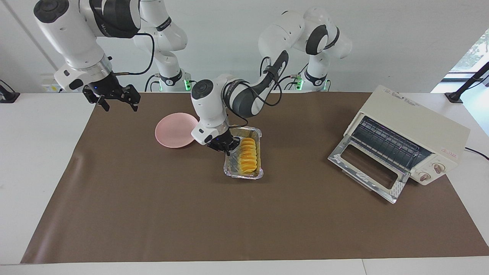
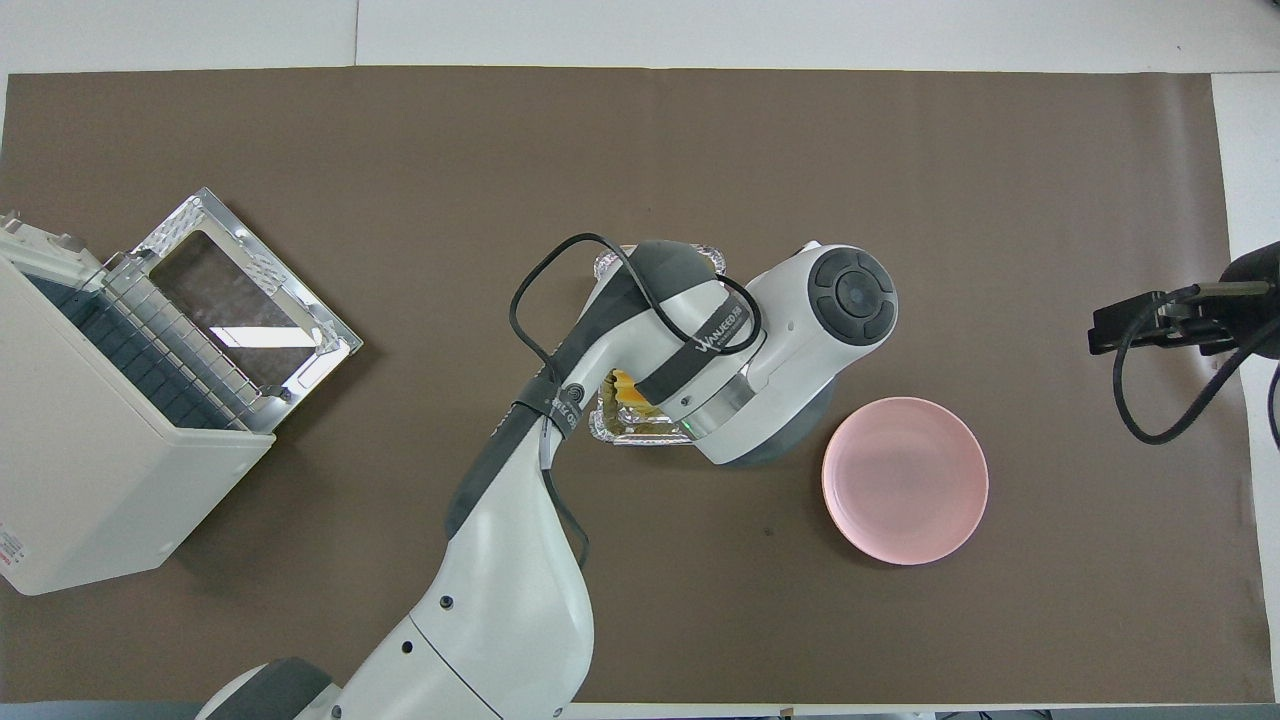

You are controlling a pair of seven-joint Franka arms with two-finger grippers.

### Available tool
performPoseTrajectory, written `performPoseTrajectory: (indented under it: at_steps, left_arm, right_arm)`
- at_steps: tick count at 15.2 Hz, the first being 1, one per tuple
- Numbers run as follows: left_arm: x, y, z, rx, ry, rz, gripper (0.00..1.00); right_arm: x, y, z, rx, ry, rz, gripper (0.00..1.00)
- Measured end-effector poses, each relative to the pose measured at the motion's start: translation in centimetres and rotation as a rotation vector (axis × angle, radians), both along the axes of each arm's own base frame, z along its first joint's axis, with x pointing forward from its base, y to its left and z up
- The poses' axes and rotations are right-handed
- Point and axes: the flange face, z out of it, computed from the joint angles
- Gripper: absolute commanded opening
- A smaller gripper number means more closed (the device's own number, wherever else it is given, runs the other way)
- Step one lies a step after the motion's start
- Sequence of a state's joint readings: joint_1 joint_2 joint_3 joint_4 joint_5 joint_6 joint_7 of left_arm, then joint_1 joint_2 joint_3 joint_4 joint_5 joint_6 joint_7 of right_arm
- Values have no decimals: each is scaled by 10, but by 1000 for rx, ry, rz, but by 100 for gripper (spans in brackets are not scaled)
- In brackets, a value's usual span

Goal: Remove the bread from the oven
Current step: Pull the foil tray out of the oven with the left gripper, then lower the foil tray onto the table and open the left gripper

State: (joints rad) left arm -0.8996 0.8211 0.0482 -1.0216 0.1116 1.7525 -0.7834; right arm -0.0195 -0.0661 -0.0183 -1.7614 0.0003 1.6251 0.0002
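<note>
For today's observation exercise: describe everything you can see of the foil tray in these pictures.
The foil tray is a small, crinkled silver rectangle with a rolled rim, holding the ridged golden bread. It sits mid-mat beside the pink plate, well clear of the open oven. The left gripper, shut, pinches its rim at the plate-side edge; whether it rests on the mat is unclear.
</note>
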Motion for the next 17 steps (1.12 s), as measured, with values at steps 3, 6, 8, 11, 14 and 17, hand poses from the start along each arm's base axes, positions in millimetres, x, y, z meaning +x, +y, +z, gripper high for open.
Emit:
performPoseTrajectory:
  at_steps: [3,6,8,11,14,17]
  left_arm:
    - [-1,-3,1,-17,2,48,0]
    - [-4,-6,3,-21,0,50,12]
    - [-6,-8,2,-25,-1,46,30]
    - [-7,-11,0,-30,-6,45,100]
    - [-4,-9,0,-29,-11,58,100]
    - [22,13,16,-89,20,145,100]
  right_arm:
    - [0,0,0,0,0,0,100]
    - [0,0,0,0,0,0,100]
    - [0,0,0,0,0,0,100]
    - [0,0,0,0,0,0,100]
    - [0,0,0,0,0,0,100]
    - [0,0,0,0,0,0,100]
